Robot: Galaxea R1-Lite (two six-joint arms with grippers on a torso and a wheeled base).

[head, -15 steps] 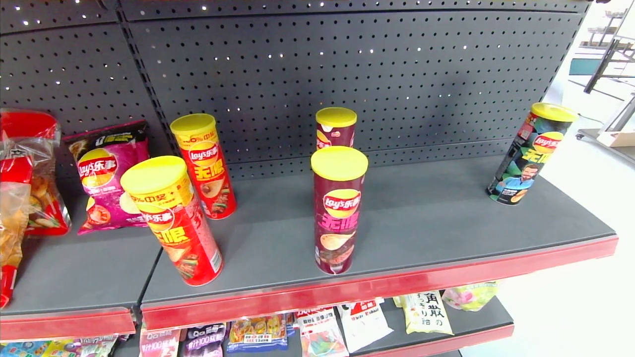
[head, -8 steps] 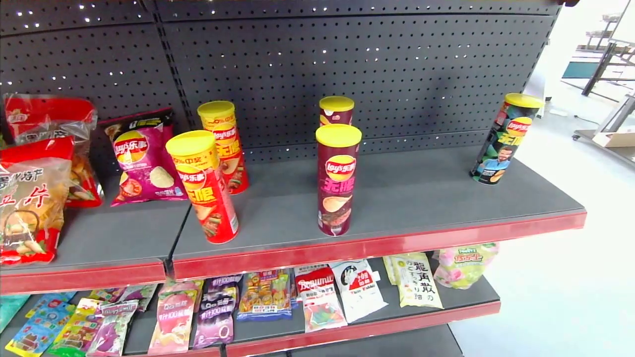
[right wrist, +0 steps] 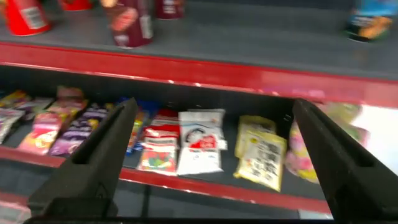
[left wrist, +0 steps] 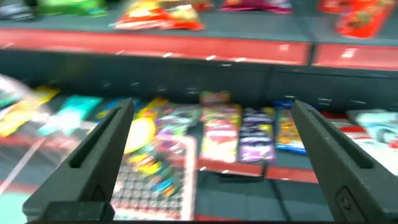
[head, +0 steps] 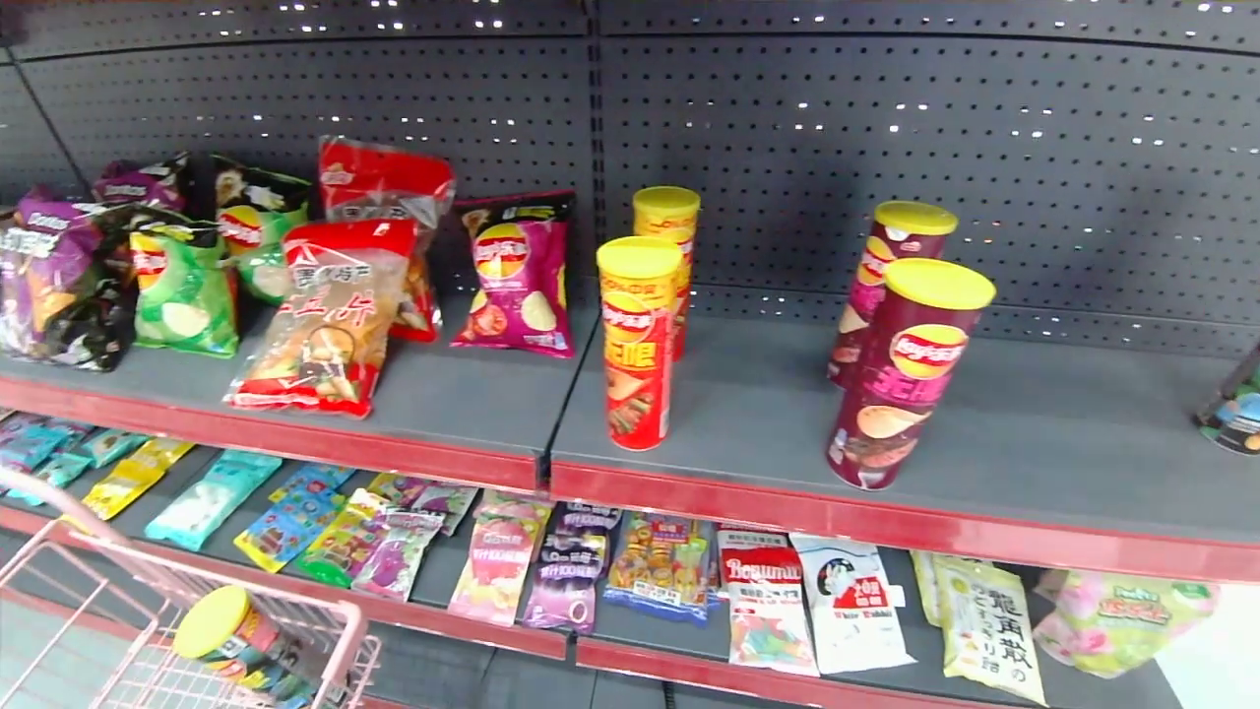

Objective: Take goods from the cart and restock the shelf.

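Observation:
A pink wire cart stands at the lower left, holding a yellow-lidded chip can lying tilted inside. On the grey shelf with the red front edge stand two red cans, two maroon cans and, at the far right, a dark green can. My left gripper hangs open in front of the lower shelf, above the cart can. Farther right, my right gripper is open and holds nothing, below the shelf edge and a maroon can.
Snack bags fill the left half of the upper shelf. Flat candy and snack packets line the lower shelf. A black pegboard wall backs the shelves. Bare shelf surface lies between the maroon cans and the green can.
The head camera has swung left and drawn back, so the whole picture shifted right and the cart came into view. The cans on the shelf stand as before.

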